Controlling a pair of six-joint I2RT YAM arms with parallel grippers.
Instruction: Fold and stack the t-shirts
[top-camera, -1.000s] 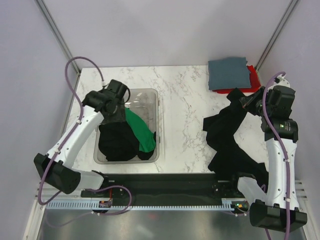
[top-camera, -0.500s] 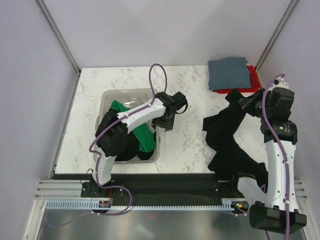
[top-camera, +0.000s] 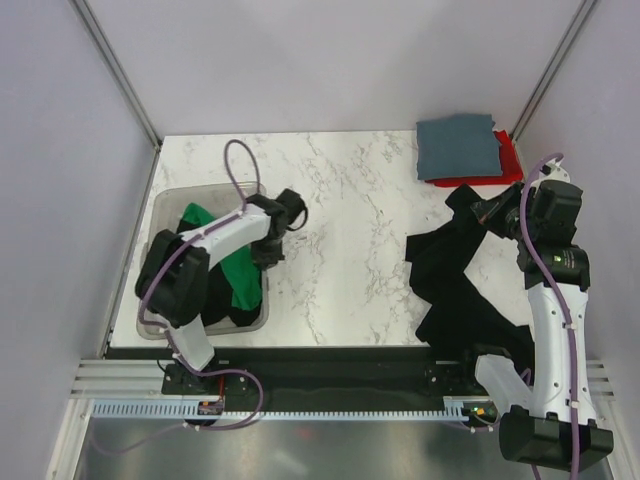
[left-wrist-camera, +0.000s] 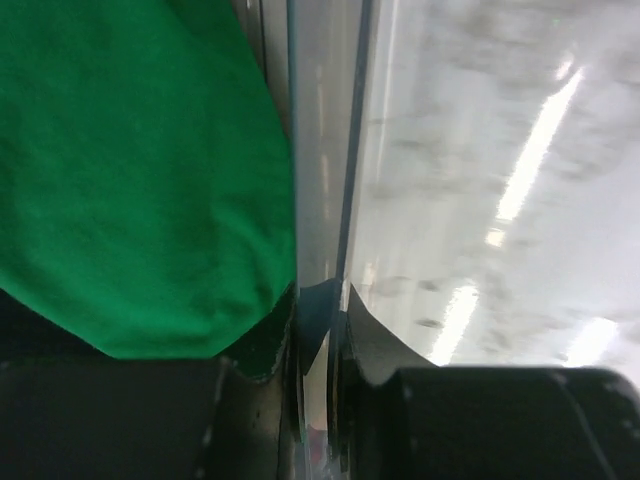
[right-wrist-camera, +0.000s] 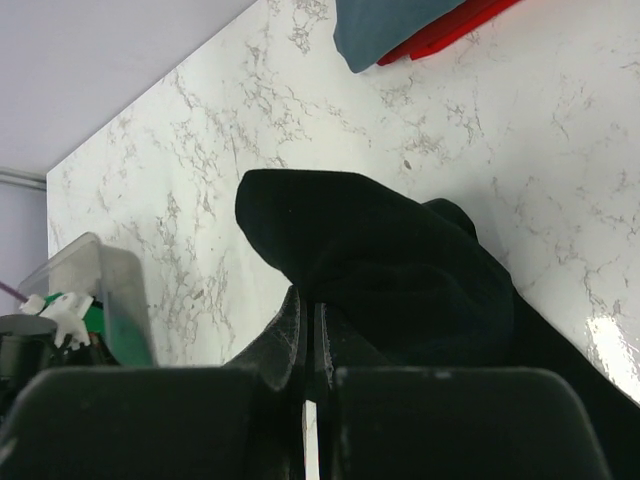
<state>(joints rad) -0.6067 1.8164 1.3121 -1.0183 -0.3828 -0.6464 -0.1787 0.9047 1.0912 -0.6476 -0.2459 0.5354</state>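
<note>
Left gripper (left-wrist-camera: 318, 325) clamps the clear plastic bin (left-wrist-camera: 322, 180) by its wall, with the green t-shirt (left-wrist-camera: 130, 170) cropped at the frame's left. Right gripper (right-wrist-camera: 308, 322) pinches the black t-shirt (right-wrist-camera: 390, 270). At upper right, the red t-shirt (top-camera: 509, 160) lies mostly hidden under the slate t-shirt (top-camera: 458, 146).

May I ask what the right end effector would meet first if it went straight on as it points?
Most likely the bunched black t-shirt it grips, mounded directly ahead of the right end effector; past that, seemingly only the marble table, though depth is unclear.
</note>
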